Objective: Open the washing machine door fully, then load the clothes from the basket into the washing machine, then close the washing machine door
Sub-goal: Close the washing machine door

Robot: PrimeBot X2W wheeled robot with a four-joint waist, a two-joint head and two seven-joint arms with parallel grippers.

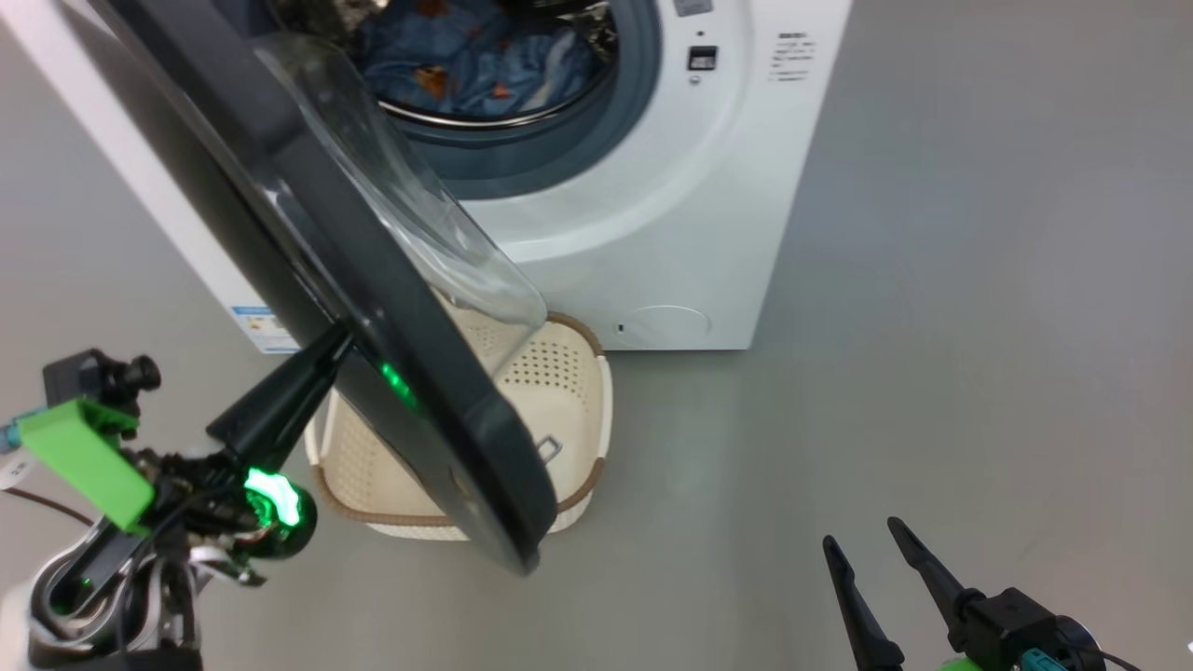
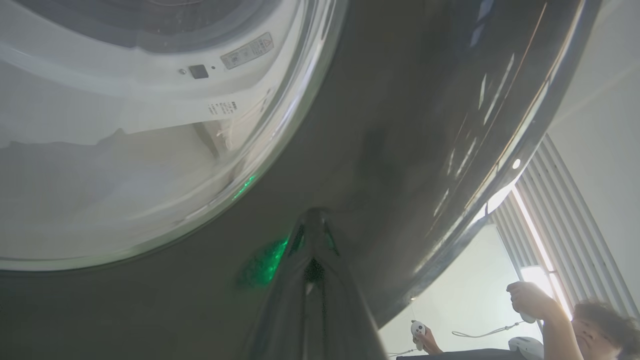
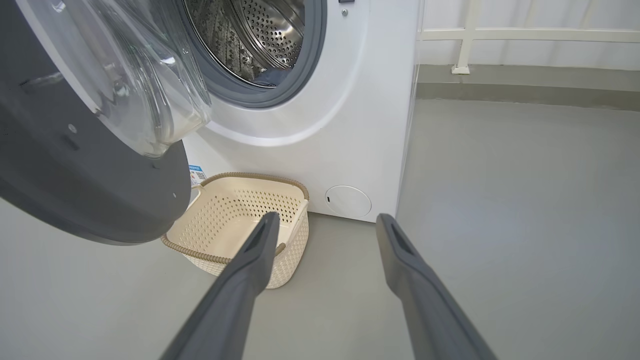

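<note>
A: Status of the load?

B: The clothes point(image 1: 466, 65), blue fabric with orange print, lie inside the drum point(image 3: 270, 30). The basket point(image 1: 559, 373) sits on the floor just in front of the washing machine point(image 1: 671, 186), at its left, and partly under the door's lower edge. The right wrist view shows its inside bare, so I judge loading done.

A: Door?

B: The washing machine door point(image 1: 447, 438) stands swung out at an angle, hinged at the left, with its glass bowl facing the opening. It is neither wide open nor latched.

A: Left arm?

B: The left gripper point(image 1: 334, 337) has its fingers pressed together and holds nothing. The tips touch the door's outer black face, near left of the rim. The left wrist view shows them meeting the glossy surface just beside the window.

A: Right arm?

B: The right gripper point(image 1: 861, 531) is at near right, low over bare floor and well apart from the machine. Its fingers are spread and empty.

A: Assessment?

B: Opening and loading look complete, and the closing step is in hand. Left to do: push the door round until it seats on the gasket. Risk noted: closed tips on a glossy face could slip.
</note>
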